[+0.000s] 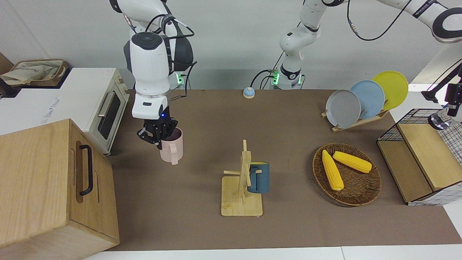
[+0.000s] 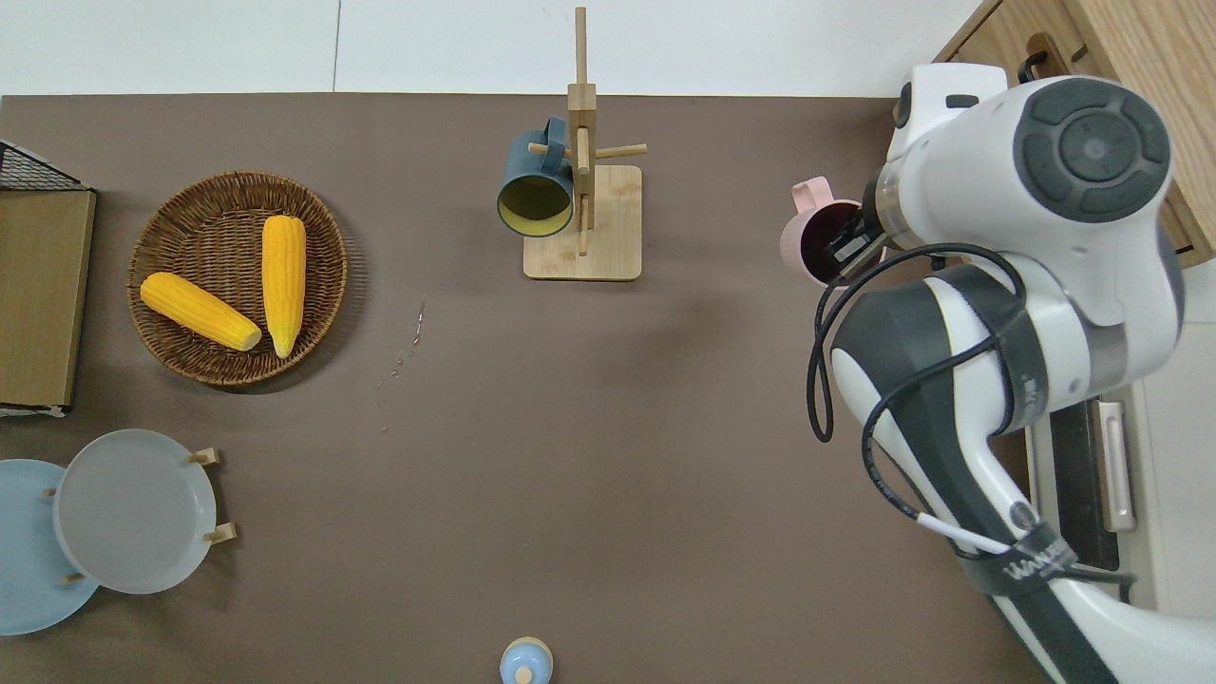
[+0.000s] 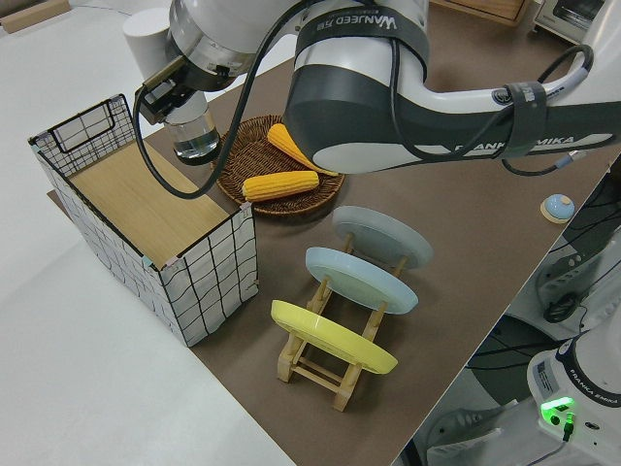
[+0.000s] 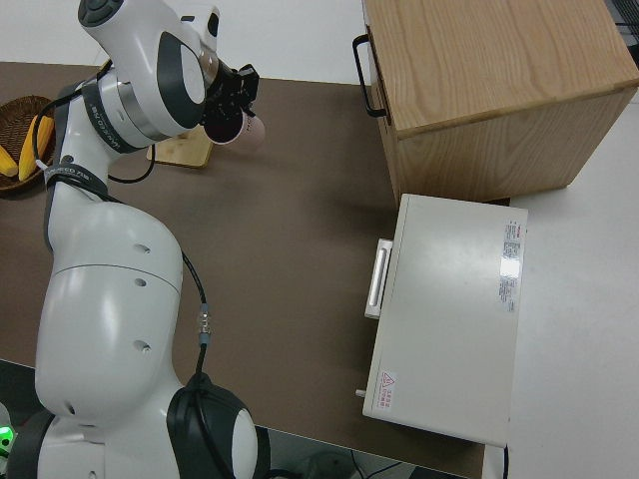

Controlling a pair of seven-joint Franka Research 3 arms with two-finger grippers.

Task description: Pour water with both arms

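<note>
My right gripper (image 1: 157,134) is shut on the rim of a pink mug (image 1: 172,146), which it holds upright near the white oven, handle pointing away from the robots. The overhead view shows that gripper (image 2: 848,245) at the mug (image 2: 806,237), with one finger inside the dark opening. My left gripper (image 3: 163,92) is shut on a white vessel with a clear end and holds it in the air over a wire crate (image 3: 146,209). The same vessel (image 1: 438,121) shows at the edge of the front view. Whether it holds water I cannot tell.
A blue mug (image 1: 258,177) hangs on a wooden mug tree (image 1: 241,202) mid-table. A wicker basket (image 1: 355,202) with two corn cobs lies beside the crate. A rack of three plates (image 1: 361,103), a small bell (image 1: 248,92), an oven (image 1: 90,104) and a wooden cabinet (image 1: 47,180) stand around.
</note>
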